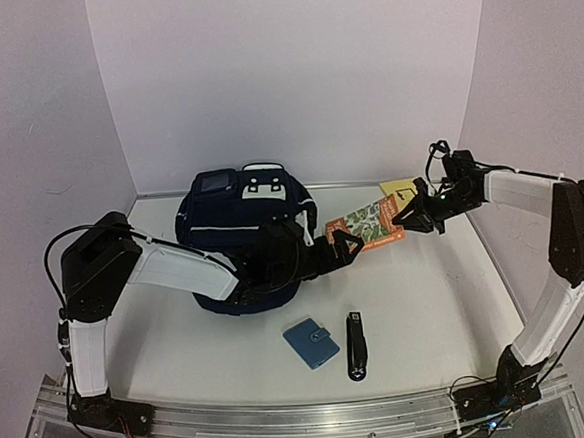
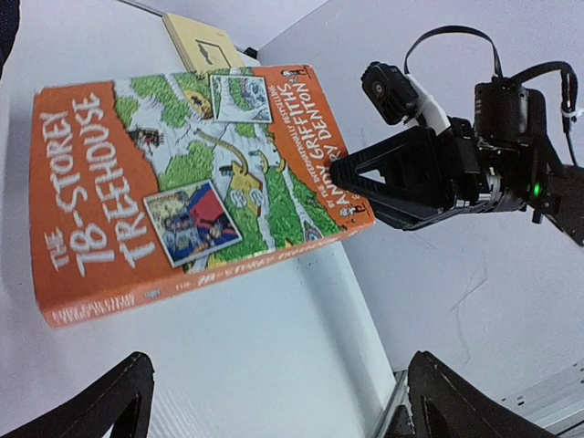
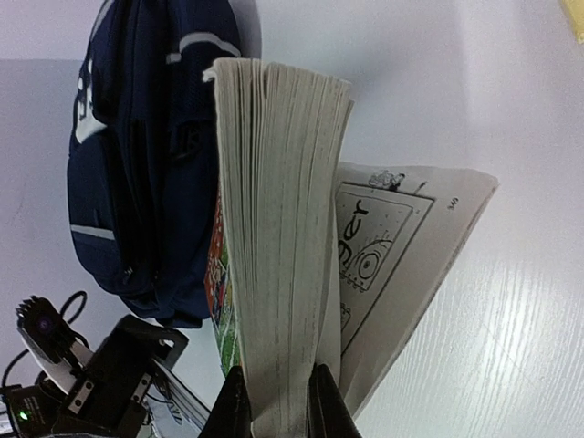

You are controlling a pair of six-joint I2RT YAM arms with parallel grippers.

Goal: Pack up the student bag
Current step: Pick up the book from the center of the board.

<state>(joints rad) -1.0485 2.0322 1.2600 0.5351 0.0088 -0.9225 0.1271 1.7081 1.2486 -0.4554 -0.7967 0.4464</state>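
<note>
The main risk is the book (image 2: 196, 182) slipping or twisting, because only the right hand (image 1: 413, 214) carries it. That hand is clamped narrow on one end of the orange paperback, and the right wrist view shows the grip catches most of the page block but not all of it. A few loose pages (image 3: 401, 246) and the back cover splay outside the fingers. These could crease or tear if the book is pushed into a tight opening. The left hand (image 2: 278, 406) stands wide and holds nothing, its fingers short of the near end of the book, so nothing supports that end. A quick swing could make the book pivot in the pinch and drop onto the tabletop (image 1: 428, 300). The student bag (image 1: 234, 218) lies at the back left of the tabletop, close beside the book, with the left arm stretched across its front. That arm may block the way in. Whether the bag's mouth is open cannot be told, so the book could simply butt against closed fabric.
</note>
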